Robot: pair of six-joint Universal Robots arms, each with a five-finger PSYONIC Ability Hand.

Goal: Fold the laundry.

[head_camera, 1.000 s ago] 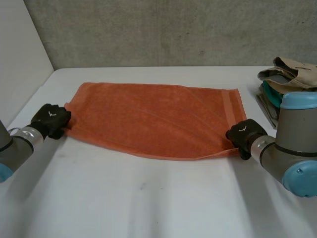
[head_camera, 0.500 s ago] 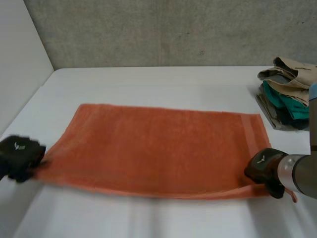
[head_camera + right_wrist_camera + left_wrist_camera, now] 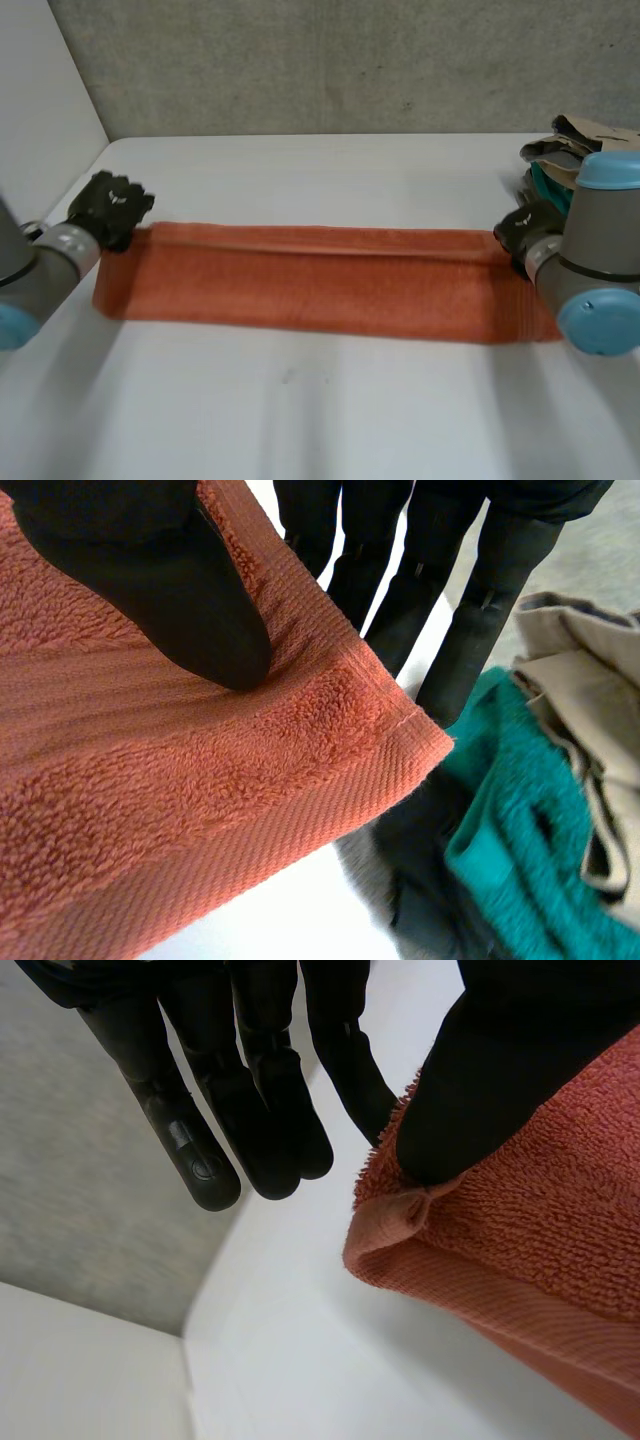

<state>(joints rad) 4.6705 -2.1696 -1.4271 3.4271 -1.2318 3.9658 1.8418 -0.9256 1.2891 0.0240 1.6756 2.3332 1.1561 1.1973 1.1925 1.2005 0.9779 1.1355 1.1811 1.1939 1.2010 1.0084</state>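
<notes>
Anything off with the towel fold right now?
Slightly. The orange towel is folded lengthwise, but the corner pinched by the left robot hand is puckered. In the head view the towel's left end also slants, so the layers look misaligned there. Nothing looks spilled or damaged.

head: towel [image 3: 310, 280] R end was hid by right arm [image 3: 590, 270] | laundry pile [image 3: 560, 150] was cut by edge, partly behind arm | R wrist: right hand [image 3: 130, 550] fingers [image 3: 480, 600] were part-hid behind towel
</notes>
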